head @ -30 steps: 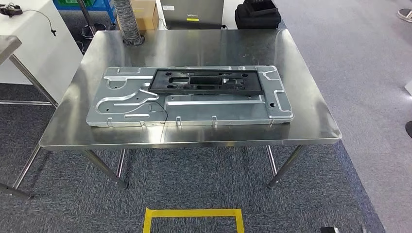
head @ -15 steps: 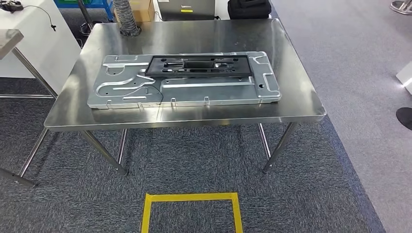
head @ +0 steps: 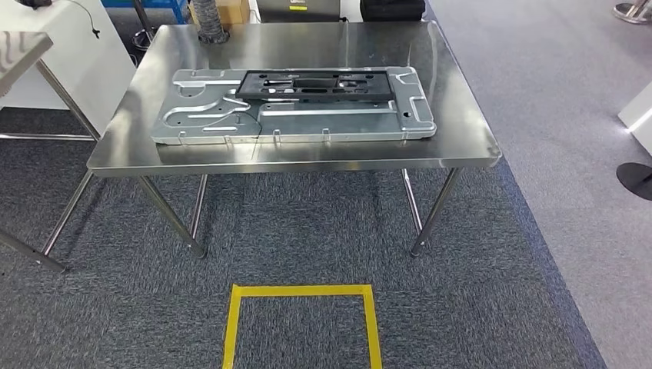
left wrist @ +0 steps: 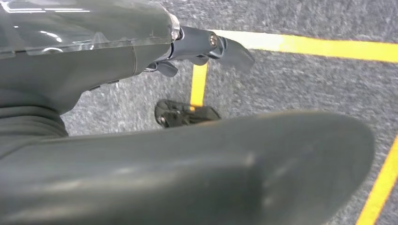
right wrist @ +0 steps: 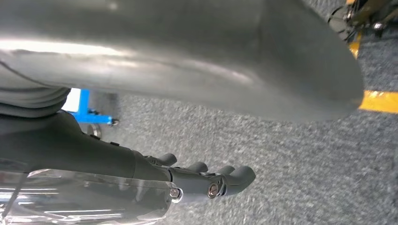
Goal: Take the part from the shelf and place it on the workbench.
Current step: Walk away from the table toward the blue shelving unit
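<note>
Both hands [left wrist: 197,51] [right wrist: 206,180] hang empty, fingers apart; they are well away from the black part [head: 314,84]

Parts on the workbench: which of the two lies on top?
The black plastic frame lies on top, along the far edge of the larger silver stamped metal panel, which rests directly on the steel workbench.

Bare steel workbench [head: 461,138] margin rings the metal plate [head: 307,127], whose far half carries the black part [head: 315,84].
</note>
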You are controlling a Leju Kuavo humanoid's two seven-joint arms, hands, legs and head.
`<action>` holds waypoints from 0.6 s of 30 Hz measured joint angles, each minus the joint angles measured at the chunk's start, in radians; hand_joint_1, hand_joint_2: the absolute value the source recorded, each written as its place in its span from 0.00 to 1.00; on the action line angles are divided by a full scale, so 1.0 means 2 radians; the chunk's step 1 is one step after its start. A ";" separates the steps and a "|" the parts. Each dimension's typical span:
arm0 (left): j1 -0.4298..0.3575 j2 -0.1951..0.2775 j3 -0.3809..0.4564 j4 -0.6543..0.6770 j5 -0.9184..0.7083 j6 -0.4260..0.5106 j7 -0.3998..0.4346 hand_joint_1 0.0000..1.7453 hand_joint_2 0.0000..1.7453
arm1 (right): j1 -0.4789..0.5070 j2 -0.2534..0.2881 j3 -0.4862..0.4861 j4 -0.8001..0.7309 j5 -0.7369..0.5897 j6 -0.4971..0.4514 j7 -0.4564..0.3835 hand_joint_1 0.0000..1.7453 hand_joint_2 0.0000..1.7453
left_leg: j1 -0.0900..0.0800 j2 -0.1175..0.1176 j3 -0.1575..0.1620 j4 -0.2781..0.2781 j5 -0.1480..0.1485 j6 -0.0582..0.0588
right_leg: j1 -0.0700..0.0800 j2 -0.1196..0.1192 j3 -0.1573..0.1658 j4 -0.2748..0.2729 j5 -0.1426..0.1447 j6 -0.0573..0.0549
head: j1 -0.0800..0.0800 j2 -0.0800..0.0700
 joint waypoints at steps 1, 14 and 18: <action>0.000 0.000 0.000 0.000 -0.001 0.000 0.000 0.00 0.00 | 0.000 0.000 0.000 0.001 0.000 0.000 -0.001 0.00 0.00 | 0.000 0.001 -0.004 -0.001 0.006 0.004 | -0.001 0.001 -0.003 0.004 -0.005 0.003 | 0.000 0.000; 0.000 -0.003 0.000 0.000 -0.005 -0.002 -0.002 0.00 0.00 | -0.003 -0.001 -0.001 0.003 0.004 0.000 0.001 0.00 0.00 | -0.001 0.005 -0.101 0.017 0.084 -0.001 | -0.001 0.004 0.110 -0.027 -0.086 0.002 | 0.000 0.000; 0.002 -0.003 0.000 0.000 -0.007 -0.001 -0.001 0.00 0.00 | -0.003 0.000 -0.003 0.004 0.004 0.000 0.003 0.00 0.00 | 0.002 0.002 -0.115 0.043 0.054 -0.012 | -0.003 0.000 0.092 -0.028 -0.065 -0.015 | 0.000 0.000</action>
